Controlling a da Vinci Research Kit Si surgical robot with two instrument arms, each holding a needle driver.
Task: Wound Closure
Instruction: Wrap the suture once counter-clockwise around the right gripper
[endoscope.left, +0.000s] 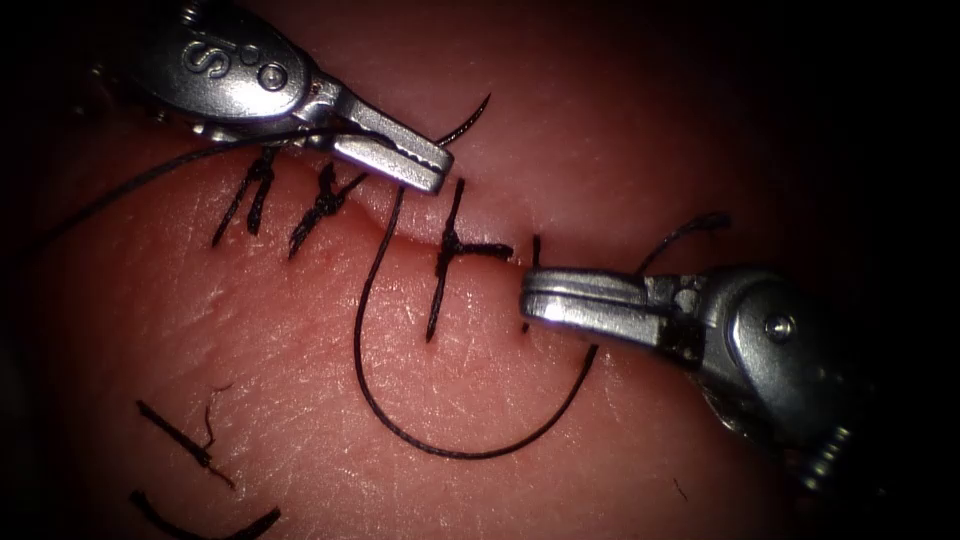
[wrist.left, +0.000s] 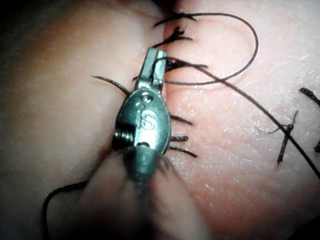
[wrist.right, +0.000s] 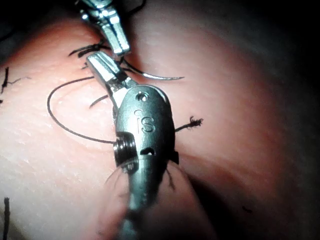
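At the lower left of the endoscope view, short cut ends of black thread lie loose on the pink, moist pork tissue. From the upper left comes the left arm's silver needle driver, its jaws closed together on the thin, dark curved needle. It seems to grip near the thread end, though the exact spot is hidden; the free curve and point stick out toward the upper right. The needle is clear of the tissue, just above the upper edge of the cut, which runs across the middle. Below that tool, dark knotted stitches cross the cut. A long black suture thread drops from under the left jaws, sweeps in a wide slack loop across the lower centre and passes beneath the right arm's silver needle driver at centre right. That tool's jaws look pressed together with nothing seen between them. The needle is likely light, stiff and slippery, best gripped across its body rather than at the fragile point. The thread is limp and would snag easily, and the tissue is soft and tears if pulled. Open room lies to the upper right; the stitches and loop crowd the centre.
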